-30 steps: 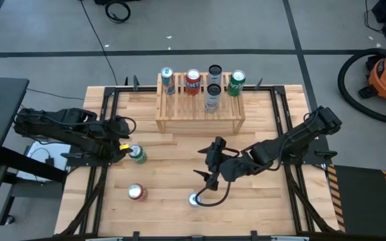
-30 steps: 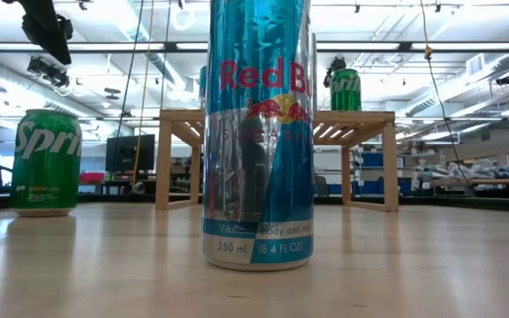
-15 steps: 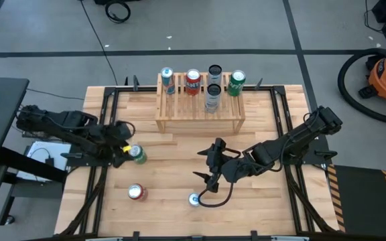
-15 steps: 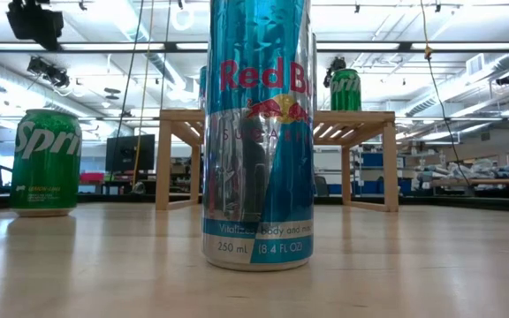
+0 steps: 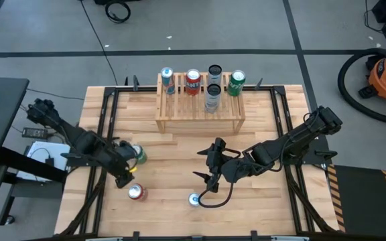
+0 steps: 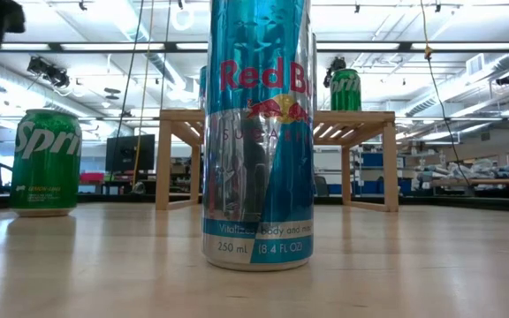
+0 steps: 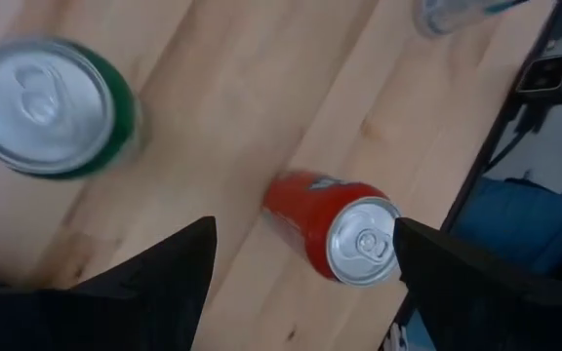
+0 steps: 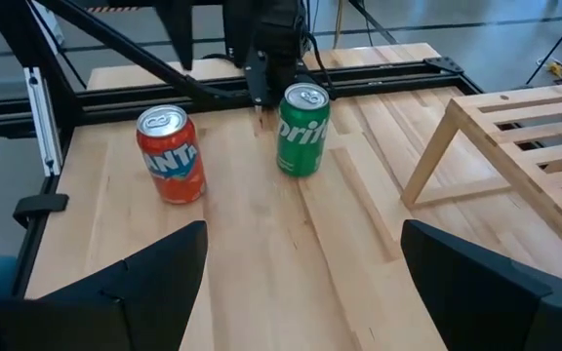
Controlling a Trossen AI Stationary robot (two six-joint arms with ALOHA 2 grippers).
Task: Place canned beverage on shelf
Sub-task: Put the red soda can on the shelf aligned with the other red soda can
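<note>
Table (image 5: 179,167): wood top, holds everything.
Shelf (image 5: 200,107): far edge, centre; 5 cans already on it.
My right gripper (image 5: 210,175): mid-table, jaws apart, holding nothing; blue can (image 5: 194,199) just beside it, nearer the front edge.
My left gripper (image 5: 126,175): jaws apart, empty, betw. green can (image 5: 138,154) & red can (image 5: 137,193).
Loose cans: 3, all upright on the table.

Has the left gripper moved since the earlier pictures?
Yes. In the high view the left gripper has swung from beside the green can toward the table's near edge, now open between the green can and the red can.
</note>
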